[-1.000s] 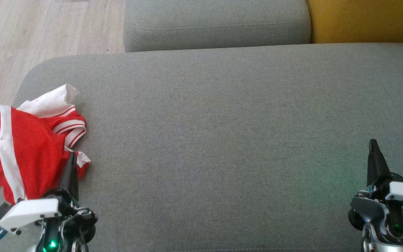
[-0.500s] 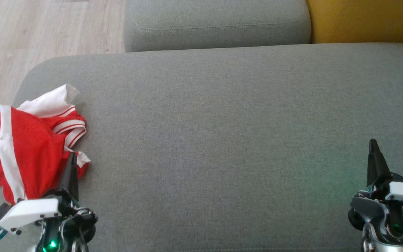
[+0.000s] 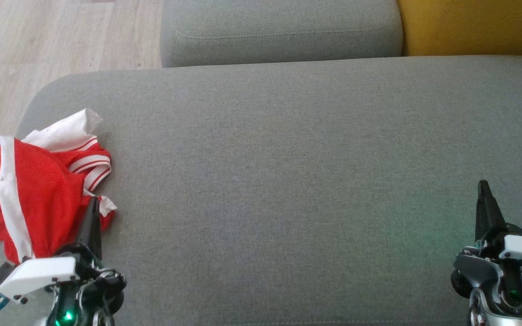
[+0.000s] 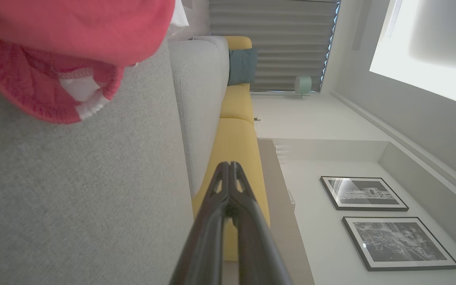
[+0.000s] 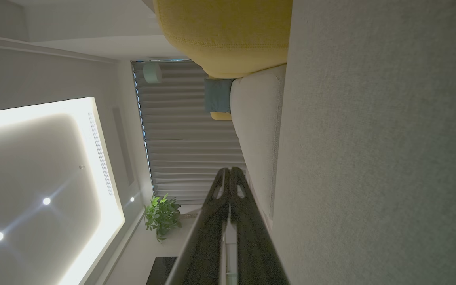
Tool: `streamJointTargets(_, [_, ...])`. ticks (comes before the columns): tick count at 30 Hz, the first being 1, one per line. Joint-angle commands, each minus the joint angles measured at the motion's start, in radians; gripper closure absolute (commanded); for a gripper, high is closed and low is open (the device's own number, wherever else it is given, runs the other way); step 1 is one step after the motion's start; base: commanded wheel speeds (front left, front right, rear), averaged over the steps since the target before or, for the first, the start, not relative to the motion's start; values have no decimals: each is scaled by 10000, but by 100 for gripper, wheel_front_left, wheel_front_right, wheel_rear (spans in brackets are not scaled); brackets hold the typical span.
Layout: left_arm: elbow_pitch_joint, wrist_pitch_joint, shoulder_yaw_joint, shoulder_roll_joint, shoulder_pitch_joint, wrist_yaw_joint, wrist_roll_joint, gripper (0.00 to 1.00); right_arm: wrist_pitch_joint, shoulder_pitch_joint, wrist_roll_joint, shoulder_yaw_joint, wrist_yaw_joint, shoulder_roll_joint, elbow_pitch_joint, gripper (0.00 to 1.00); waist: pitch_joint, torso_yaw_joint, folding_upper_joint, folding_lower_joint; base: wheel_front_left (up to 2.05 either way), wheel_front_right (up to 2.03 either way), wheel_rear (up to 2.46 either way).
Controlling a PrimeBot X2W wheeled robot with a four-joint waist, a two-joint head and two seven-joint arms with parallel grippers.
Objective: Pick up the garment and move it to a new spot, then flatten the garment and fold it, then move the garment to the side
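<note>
Grey sofa seat (image 3: 288, 172) is the work surface for this one: a flat, tightly woven cushion with a rounded left corner and plenty of bare room for spreading cloth out.

Nearest the robot, both arms sit low at the seat's front edge, one at each end. The left jaws are clenched on nothing. Their two dark fingers (image 3: 91, 222) press tip to tip, and the left wrist view has them pointing along the seat past the cloth, not into it. The right jaws are clenched and empty too, their fingers (image 3: 485, 208) a thin black wedge over bare fabric, well apart from anything. It reads like a parked pose before the first pick.

Just beyond the left fingers lies the garment (image 3: 39, 190), bunched up at the left end of the seat near the corner. It's red, mesh-looking fabric with white stripes, a ribbed red-and-white band and a white bit poking out on the far side. It's soft and folded over itself, so finding a clean edge could be fiddly. Whether the fingers brush it can't be told.

Further back sit a grey back cushion (image 3: 279, 31) with a stitched seam, a mustard-yellow cushion (image 3: 474, 25) on the right, and pale wood floor (image 3: 39, 40) off to the left.
</note>
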Motion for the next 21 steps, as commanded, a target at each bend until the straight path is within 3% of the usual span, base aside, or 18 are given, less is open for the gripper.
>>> streamJointTargets(1, [-377, 73, 346, 202, -504, -73, -44, 100, 54, -177, 74, 214, -7, -50, -382, 100, 0, 0, -1, 0, 0, 0, 0])
streamJointTargets(11, [-377, 73, 346, 202, -504, -73, -44, 100, 54, -177, 74, 214, -7, -50, -382, 100, 0, 0, -1, 0, 0, 0, 0])
streamJointTargets(12, [-377, 73, 346, 202, -504, -73, -44, 0, 54, -177, 74, 214, -7, -50, -382, 0, 0, 0, -1, 0, 0, 0, 0])
streamJointTargets(17, [727, -17, -35, -104, 458, 19, 0, 0, -2, 291, 0, 15, 2, 48, 715, 0, 2, -1, -1, 0, 0, 0, 0])
streamJointTargets(21, [722, -132, -68, -93, 378, 16, 62, 0, -78, 254, -73, 68, 2, 25, 625, 0, 11, -4, -1, 0, 0, 0, 0])
